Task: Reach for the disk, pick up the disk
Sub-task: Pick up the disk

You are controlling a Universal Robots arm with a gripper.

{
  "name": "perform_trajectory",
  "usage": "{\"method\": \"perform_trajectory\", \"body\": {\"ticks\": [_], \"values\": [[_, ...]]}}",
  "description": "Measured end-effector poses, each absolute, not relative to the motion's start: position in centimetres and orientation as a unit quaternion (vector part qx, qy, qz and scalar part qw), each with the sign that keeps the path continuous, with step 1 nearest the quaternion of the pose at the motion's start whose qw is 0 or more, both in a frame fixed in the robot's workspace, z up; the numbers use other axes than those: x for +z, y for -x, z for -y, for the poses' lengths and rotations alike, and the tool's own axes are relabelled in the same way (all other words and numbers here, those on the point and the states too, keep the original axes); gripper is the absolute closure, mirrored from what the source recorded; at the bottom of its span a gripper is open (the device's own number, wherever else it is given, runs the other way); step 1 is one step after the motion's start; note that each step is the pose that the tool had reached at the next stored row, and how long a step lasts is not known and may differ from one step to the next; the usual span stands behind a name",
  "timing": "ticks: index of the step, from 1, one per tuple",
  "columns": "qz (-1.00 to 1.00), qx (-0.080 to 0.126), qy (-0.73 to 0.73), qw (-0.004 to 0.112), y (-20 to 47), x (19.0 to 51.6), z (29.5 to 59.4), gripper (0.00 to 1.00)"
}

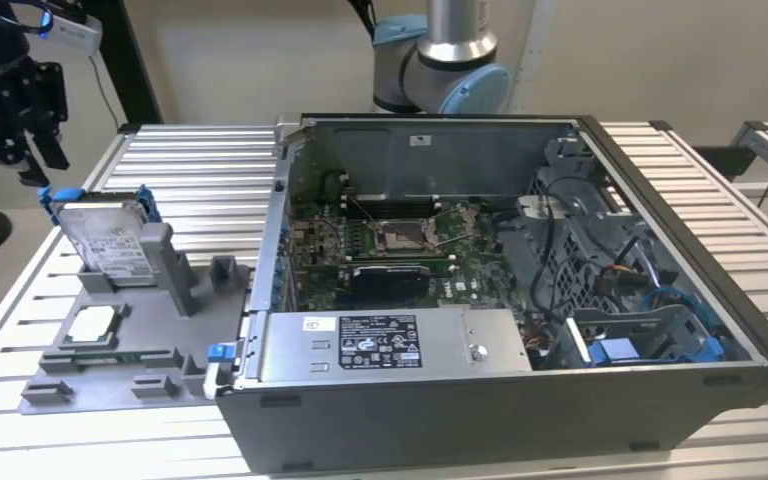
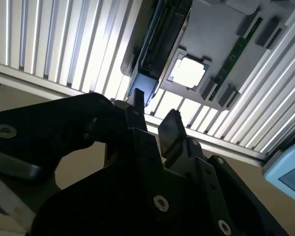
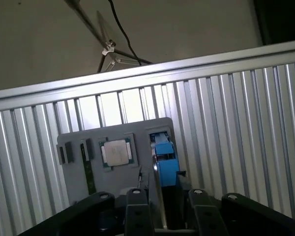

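Reach under way, grasp not made. Gripper (image 1: 21, 140): black, jaws spread wide, nothing between them, hanging above the disk (image 1: 101, 238) and clear of it. Disk stands on edge in a slot of the grey moulded fixture (image 1: 157, 300); flat silver metal slab, white label, blue plastic rails. Square silver chip (image 1: 91, 325) lies flat in a pocket of the same fixture. Beyond: ribbed aluminium table (image 1: 211, 160), then the open sheet-metal computer case (image 1: 491, 420), green board inside

My table (image 1: 184, 165), my room
I see its metal ribs gleaming, a bare beige wall (image 1: 224, 50) behind it, and a black cable (image 3: 123, 37) across the tan floor (image 3: 39, 44).
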State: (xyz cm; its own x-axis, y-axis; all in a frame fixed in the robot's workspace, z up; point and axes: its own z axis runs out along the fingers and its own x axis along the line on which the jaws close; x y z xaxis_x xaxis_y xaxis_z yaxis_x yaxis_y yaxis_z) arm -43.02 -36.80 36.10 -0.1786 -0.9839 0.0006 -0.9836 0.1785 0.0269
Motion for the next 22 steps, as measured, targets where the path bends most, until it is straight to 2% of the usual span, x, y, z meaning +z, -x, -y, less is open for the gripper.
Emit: {"method": "perform_trajectory", "body": {"ticks": [8,22], "values": [[0.767,-0.01,-0.642,0.008,43.0,35.7,36.8,0.0],[0.743,-0.003,-0.669,0.001,42.9,33.6,36.7,0.0]]}}
